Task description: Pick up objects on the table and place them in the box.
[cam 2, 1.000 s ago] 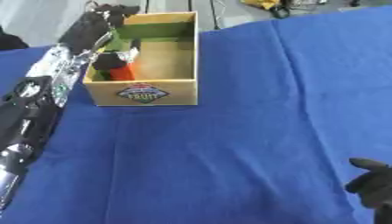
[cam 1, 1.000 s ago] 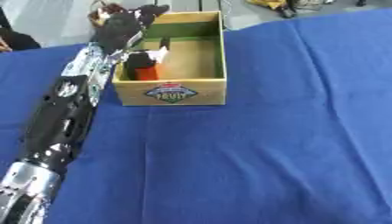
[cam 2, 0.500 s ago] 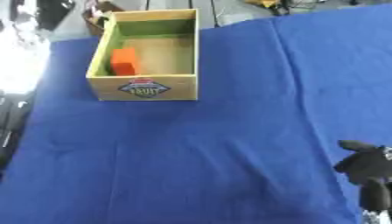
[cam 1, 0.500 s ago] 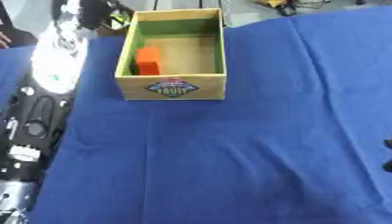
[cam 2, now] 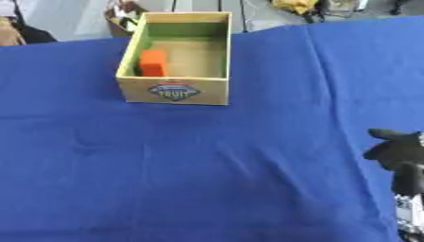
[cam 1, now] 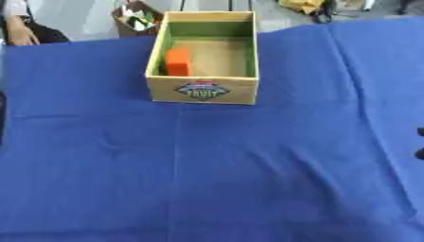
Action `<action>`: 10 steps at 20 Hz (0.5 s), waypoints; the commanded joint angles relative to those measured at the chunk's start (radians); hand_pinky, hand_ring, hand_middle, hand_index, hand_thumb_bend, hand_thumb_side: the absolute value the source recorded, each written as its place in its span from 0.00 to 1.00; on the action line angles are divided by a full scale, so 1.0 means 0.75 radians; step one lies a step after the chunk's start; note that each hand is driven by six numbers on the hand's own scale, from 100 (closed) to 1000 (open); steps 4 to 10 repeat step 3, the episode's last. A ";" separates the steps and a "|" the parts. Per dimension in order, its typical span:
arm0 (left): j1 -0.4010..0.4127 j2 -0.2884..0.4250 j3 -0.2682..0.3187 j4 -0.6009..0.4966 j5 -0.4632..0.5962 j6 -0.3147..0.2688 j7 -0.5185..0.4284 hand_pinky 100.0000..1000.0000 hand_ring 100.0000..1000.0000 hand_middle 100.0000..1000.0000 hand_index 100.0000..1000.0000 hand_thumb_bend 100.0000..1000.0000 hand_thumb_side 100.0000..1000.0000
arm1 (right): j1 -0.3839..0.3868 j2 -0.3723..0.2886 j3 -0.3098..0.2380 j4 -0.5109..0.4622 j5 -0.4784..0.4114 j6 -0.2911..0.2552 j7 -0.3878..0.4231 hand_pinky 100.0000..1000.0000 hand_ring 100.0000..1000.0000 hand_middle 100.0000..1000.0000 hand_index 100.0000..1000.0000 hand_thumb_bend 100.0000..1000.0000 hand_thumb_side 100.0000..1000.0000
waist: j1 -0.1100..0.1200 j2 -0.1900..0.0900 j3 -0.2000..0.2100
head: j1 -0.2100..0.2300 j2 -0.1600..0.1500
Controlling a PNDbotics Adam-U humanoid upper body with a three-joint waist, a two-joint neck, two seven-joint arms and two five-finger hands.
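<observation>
An orange block (cam 2: pixel 152 62) lies against the left wall of the box (cam 2: pixel 174 90) on the blue counter (cam 2: pixel 207 165). The right hand (cam 2: pixel 400 150) hovers at the near right, empty, fingers spread.

The blue cloth (cam 1: pixel 215 170) lies bare across the middle and lower frame, so a hand can sweep there unhindered. The only thing standing on it is the wooden box (cam 1: pixel 204 92), upper centre, its walls upright and its top open. Inside, an orange block (cam 1: pixel 178 61) sits against the left wall; the rest of the floor is free. At the right edge, lower down, the right hand (cam 2: pixel 399 151) hangs over the cloth. A cluttered brown basket (cam 1: pixel 136 18) stands beyond the table's far edge, just left of the box.
</observation>
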 commanded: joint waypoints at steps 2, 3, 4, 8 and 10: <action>0.099 0.040 0.066 -0.074 0.037 -0.103 0.008 0.05 0.38 0.46 0.76 0.02 0.91 | 0.007 -0.021 -0.026 -0.026 -0.008 -0.004 -0.019 0.70 0.45 0.38 0.46 0.00 0.41 | -0.009 -0.031 0.025 | -0.020 0.020; 0.138 0.030 0.074 -0.075 0.029 -0.136 0.004 0.04 0.37 0.46 0.75 0.02 0.90 | 0.011 -0.019 -0.030 -0.026 -0.003 -0.005 -0.024 0.70 0.45 0.38 0.46 0.00 0.41 | -0.011 -0.032 0.034 | -0.025 0.021; 0.138 0.030 0.074 -0.075 0.029 -0.136 0.004 0.04 0.37 0.46 0.75 0.02 0.90 | 0.011 -0.019 -0.030 -0.026 -0.003 -0.005 -0.024 0.70 0.45 0.38 0.46 0.00 0.41 | -0.011 -0.032 0.034 | -0.025 0.021; 0.138 0.030 0.074 -0.075 0.029 -0.136 0.004 0.04 0.37 0.46 0.75 0.02 0.90 | 0.011 -0.019 -0.030 -0.026 -0.003 -0.005 -0.024 0.70 0.45 0.38 0.46 0.00 0.41 | -0.011 -0.032 0.034 | -0.025 0.021; 0.138 0.030 0.074 -0.075 0.029 -0.136 0.004 0.04 0.37 0.46 0.75 0.02 0.90 | 0.011 -0.019 -0.030 -0.026 -0.003 -0.005 -0.024 0.70 0.45 0.38 0.46 0.00 0.41 | -0.011 -0.032 0.034 | -0.025 0.021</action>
